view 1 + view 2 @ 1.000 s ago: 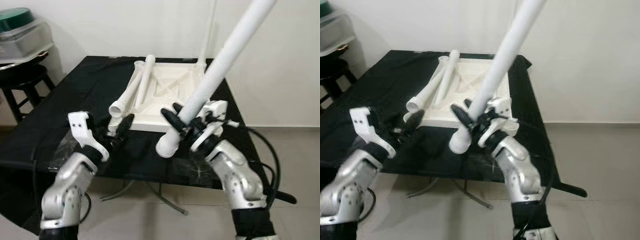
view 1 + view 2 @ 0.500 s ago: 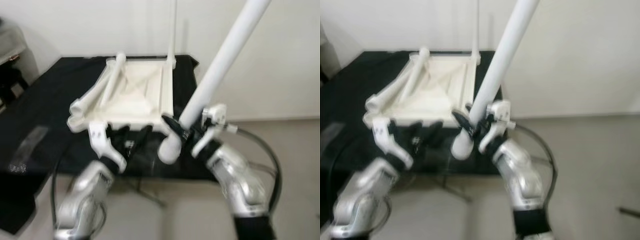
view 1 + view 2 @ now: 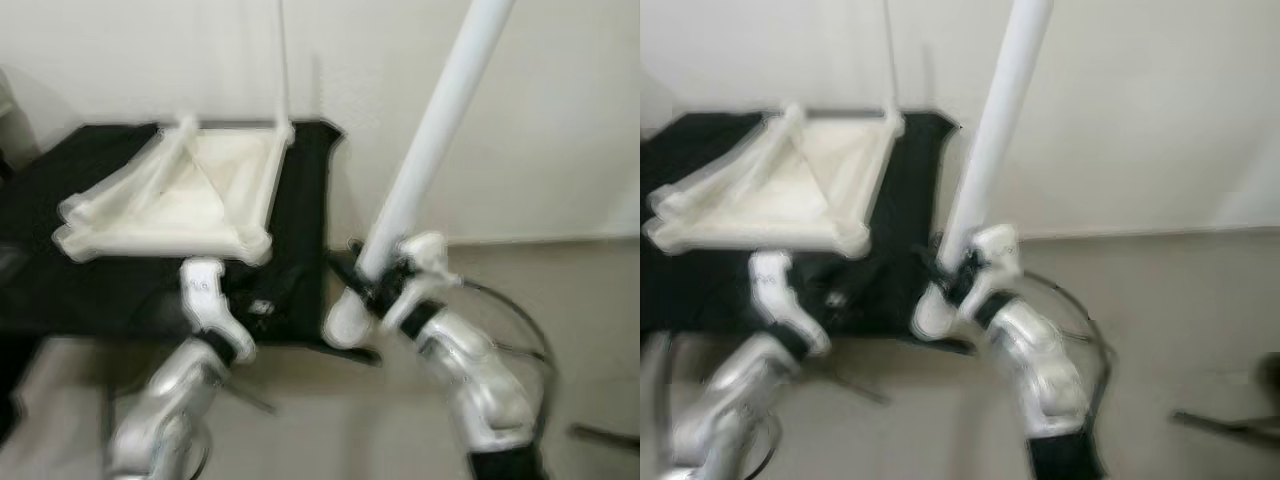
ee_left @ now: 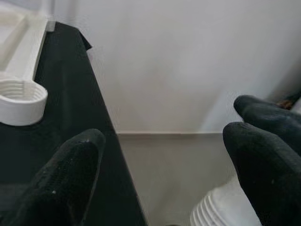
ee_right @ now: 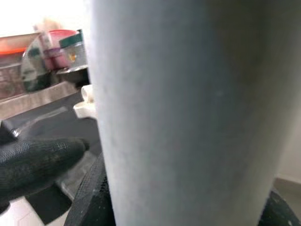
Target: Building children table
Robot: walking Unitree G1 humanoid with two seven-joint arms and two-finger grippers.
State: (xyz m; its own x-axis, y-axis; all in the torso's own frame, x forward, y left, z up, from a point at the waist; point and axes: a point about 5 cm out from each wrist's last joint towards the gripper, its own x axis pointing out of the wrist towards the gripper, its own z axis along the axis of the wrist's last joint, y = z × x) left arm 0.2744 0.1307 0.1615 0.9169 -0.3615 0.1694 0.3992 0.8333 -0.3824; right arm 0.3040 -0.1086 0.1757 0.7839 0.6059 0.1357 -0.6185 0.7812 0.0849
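Note:
The white upside-down table top (image 3: 180, 195) lies on a black table (image 3: 305, 190), with one thin leg (image 3: 283, 60) standing up at its far corner. My right gripper (image 3: 367, 285) is shut on a thick white table leg (image 3: 430, 140), which tilts up and to the right; its threaded end (image 4: 216, 212) hangs off the table's right edge. My left gripper (image 4: 164, 136) is open and holds nothing, low in front of the table's near right corner. A threaded socket (image 4: 19, 101) of the table top lies close by it. The eye views are blurred.
A pale wall stands behind the table. Bare light floor (image 3: 560, 300) spreads to the right of the black table, with a dark cable (image 3: 600, 435) lying on it.
The camera has swung to the right, so the table now sits at the left and the picture is blurred. The right gripper still holds the leg, which stands steeper. The left gripper is lower.

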